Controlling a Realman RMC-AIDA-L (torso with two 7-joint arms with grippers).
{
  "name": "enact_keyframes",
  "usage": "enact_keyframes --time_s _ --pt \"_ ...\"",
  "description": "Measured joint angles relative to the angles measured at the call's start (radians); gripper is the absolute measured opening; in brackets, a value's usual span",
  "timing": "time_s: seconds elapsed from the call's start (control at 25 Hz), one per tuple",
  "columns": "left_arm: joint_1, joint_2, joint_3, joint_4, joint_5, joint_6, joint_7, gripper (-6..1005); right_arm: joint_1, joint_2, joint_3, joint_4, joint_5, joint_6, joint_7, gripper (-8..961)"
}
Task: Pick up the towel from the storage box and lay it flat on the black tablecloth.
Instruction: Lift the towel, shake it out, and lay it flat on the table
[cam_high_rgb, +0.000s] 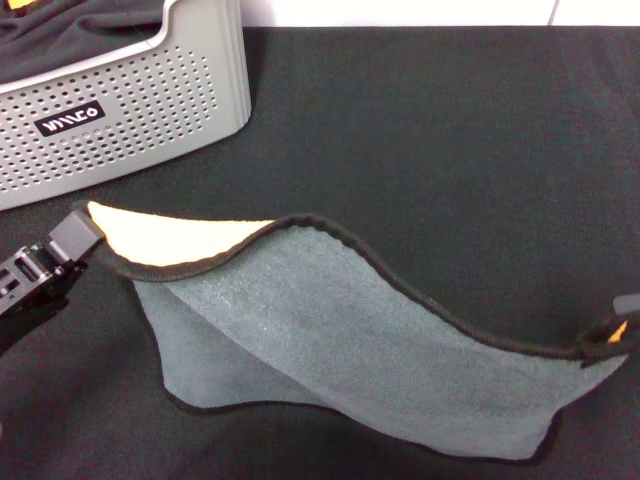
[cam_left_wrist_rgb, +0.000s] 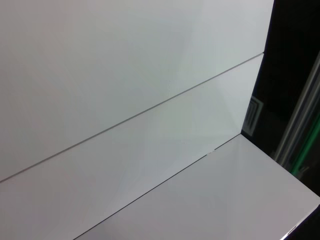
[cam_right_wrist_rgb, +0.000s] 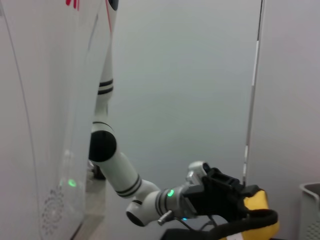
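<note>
The grey-green towel (cam_high_rgb: 330, 340) with its black border hangs stretched between my two grippers. Its lower part rests on the black tablecloth (cam_high_rgb: 450, 150). My left gripper (cam_high_rgb: 85, 238) is shut on the towel's left corner, where the yellow-orange reverse (cam_high_rgb: 170, 238) folds over. My right gripper (cam_high_rgb: 622, 325) shows only at the right edge and is shut on the towel's other corner. The right wrist view shows the left gripper (cam_right_wrist_rgb: 235, 202) holding the yellow corner (cam_right_wrist_rgb: 257, 200). The light grey storage box (cam_high_rgb: 130, 100) stands at the back left.
A rumpled dark cloth (cam_high_rgb: 70, 30) lies inside the storage box. The box's edge shows in the right wrist view (cam_right_wrist_rgb: 311, 210). The left wrist view shows mostly white wall panels (cam_left_wrist_rgb: 125, 100). The tablecloth spreads to the right of the box.
</note>
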Motion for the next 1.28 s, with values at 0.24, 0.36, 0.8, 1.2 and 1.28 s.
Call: enact_keyframes --time_s 0.24,0.36,0.8,1.2,1.28 --pt "0.013 0.005 -0.002 -0.017 0.003 -0.004 0.005 12 0.014 0.0 -0.002 0.085 -0.008 -0.019 0.0 14" --pt "0.011 0.008 -0.006 -0.042 0.001 -0.006 0.019 12 0.029 -0.005 0.002 0.129 -0.025 -0.005 -0.007 15" --pt "-0.197 0.013 -0.006 -0.244 0.025 -0.085 0.127 11 0.114 -0.007 0.014 0.278 -0.172 0.127 -0.05 15" --pt "-0.294 -0.012 -0.007 -0.254 -0.005 -0.273 0.18 10 0.173 -0.003 0.014 0.361 -0.3 0.331 -0.067 14" --pt "-0.304 -0.015 -0.007 -0.264 -0.024 -0.313 0.192 10 0.195 -0.003 0.014 0.395 -0.321 0.371 -0.076 14"
